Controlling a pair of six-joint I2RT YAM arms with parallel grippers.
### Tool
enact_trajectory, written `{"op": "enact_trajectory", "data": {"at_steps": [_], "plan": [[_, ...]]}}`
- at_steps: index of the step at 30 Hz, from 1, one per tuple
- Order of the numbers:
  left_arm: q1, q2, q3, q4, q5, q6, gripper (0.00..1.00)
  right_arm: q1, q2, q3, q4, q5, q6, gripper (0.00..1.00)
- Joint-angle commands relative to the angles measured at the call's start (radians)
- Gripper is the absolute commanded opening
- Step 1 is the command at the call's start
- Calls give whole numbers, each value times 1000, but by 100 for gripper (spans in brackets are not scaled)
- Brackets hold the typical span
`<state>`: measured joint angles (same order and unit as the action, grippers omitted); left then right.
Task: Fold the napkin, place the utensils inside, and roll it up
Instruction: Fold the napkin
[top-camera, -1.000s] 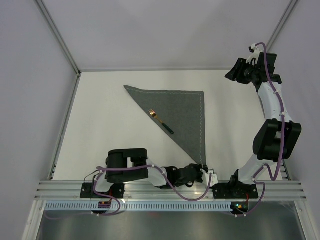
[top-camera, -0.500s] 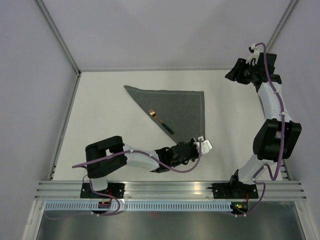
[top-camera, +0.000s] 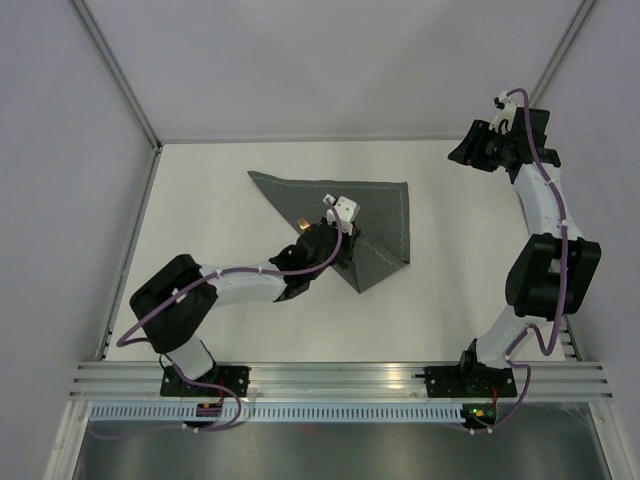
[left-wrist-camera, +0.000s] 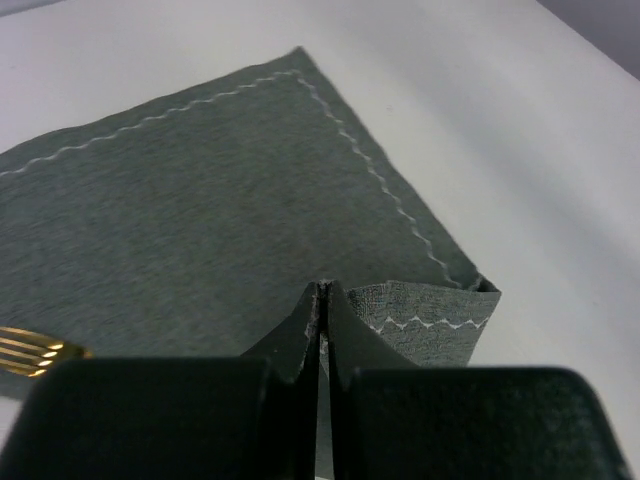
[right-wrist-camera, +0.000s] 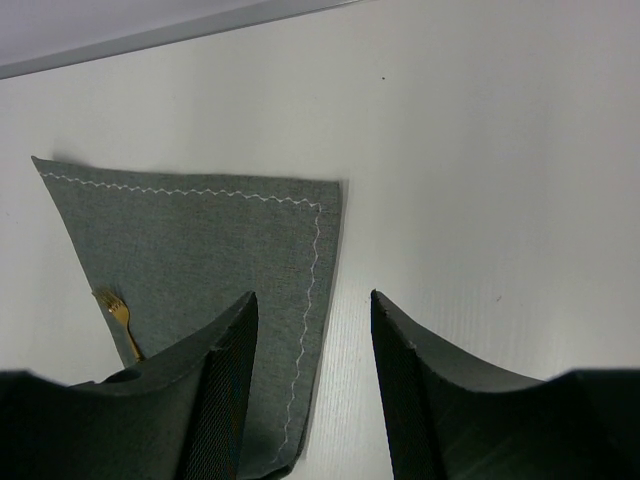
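Note:
The dark grey napkin (top-camera: 385, 212) lies folded in a triangle at the middle back of the table, its near tip lifted and doubled over. My left gripper (top-camera: 345, 222) is shut on that lifted corner, above the napkin's diagonal edge. In the left wrist view the closed gripper (left-wrist-camera: 322, 290) pinches cloth, and the stitched fold of the napkin (left-wrist-camera: 200, 200) stands up just to its right. Only the gold end of the utensil (top-camera: 302, 226) peeks out left of the gripper, also in the wrist views (left-wrist-camera: 30, 350) (right-wrist-camera: 118, 310). My right gripper (top-camera: 470, 150) hangs open at the back right, with nothing between its fingers (right-wrist-camera: 312, 330).
The aluminium rail (top-camera: 340, 380) carrying both arm bases runs along the near edge. A metal frame bar (top-camera: 130, 250) borders the table on the left, and pale walls enclose the back and sides. Bare white tabletop (top-camera: 470, 260) lies between the napkin and the right arm.
My left arm has swung from the near edge up and to the left, carrying the napkin's near corner over the fork's handle. The right arm has barely moved.

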<state>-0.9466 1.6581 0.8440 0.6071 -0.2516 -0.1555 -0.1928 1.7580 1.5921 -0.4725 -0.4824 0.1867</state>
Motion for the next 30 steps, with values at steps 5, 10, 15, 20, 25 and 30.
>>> {"op": "enact_trajectory", "data": {"at_steps": [5, 10, 15, 20, 25, 30], "plan": [[186, -63, 3, -84, -2, -197, 2, 27, 9, 45, -23, -10, -21, 55], [272, -46, 21, -106, 21, -217, 2, 52, 11, 42, -37, 7, -36, 55], [335, -11, 47, -125, 63, -260, 2, 72, 9, 37, -46, 24, -53, 55], [354, 22, 63, -132, 80, -277, 2, 82, 11, 22, -49, 31, -61, 55], [365, 54, 75, -145, 80, -294, 2, 90, 14, 12, -51, 38, -72, 55], [388, 78, 90, -170, 106, -326, 2, 93, 15, 6, -51, 39, -76, 55]]}}
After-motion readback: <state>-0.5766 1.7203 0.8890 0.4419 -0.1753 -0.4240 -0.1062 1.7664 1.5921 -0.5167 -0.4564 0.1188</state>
